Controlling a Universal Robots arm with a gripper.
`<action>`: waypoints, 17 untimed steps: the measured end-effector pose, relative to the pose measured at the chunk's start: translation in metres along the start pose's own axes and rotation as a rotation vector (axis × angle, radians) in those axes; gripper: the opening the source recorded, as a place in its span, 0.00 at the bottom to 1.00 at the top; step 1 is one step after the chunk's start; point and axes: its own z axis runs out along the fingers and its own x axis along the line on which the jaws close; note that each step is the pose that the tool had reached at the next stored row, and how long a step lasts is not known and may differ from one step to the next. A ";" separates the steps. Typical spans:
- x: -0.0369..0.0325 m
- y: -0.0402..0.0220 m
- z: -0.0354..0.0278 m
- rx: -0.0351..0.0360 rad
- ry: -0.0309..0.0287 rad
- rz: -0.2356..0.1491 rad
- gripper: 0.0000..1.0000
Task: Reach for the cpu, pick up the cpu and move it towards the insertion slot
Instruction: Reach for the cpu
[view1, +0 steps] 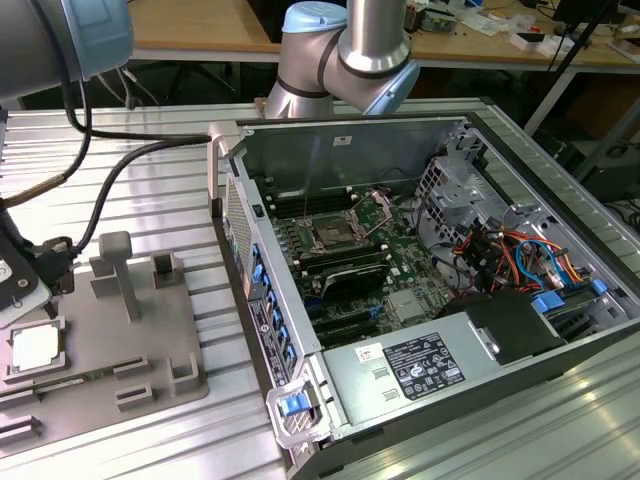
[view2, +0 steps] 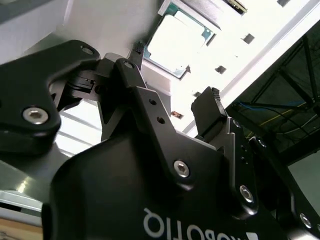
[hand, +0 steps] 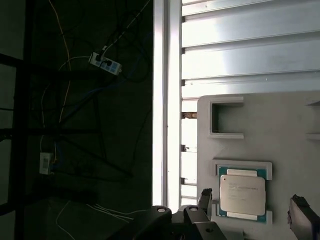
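Gripper: black two-finger gripper (hand: 252, 201) poised over the cpu (hand: 242, 194). The jaws are spread wide and have hold of nothing.
Fingers: in the first wrist view one finger (hand: 205, 197) stands off one edge of the chip and the other past the opposite edge, with the chip in the gap between them. In the second wrist view the chip shows beyond the two black fingertips (view2: 210, 107), and neither touches it.
Height over chip: a short way above it; cannot tell the distance.
Cpu: flat square with a silvery top and a green rim. It lies level in a shallow square recess of the grey tray (view1: 120, 350), at the exterior view's far left. It is seated there, not lifted.
Tray: pale grey with raised lips and several pockets. An upright post (view1: 115, 265) stands on it near the chip's pocket.
Insertion slot: square socket with a shiny metal frame (view1: 330, 236) and a dark centre. It sits on the green circuit board (view1: 400, 270), well apart from the chip and towards the exterior view's right.
Computer case (view1: 340, 145): lies on its side with the cover off. Bundles of red, blue and orange wires (view1: 510, 255) sit at the exterior view's right end.
Table (view1: 150, 180): ribbed aluminium slats that carry both tray and case.
Arm (view1: 350, 50): a silver and pale-blue joint stands behind the case. A black cable (view1: 120, 170) droops across the slats towards the tray side.
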 end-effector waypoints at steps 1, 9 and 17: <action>-0.0009 -0.0001 0.0019 -0.0007 0.0015 0.000 0.66; -0.0019 -0.0073 0.0183 -0.0013 0.0013 0.001 0.66; -0.0018 -0.0091 0.0229 -0.0045 0.0015 0.001 0.66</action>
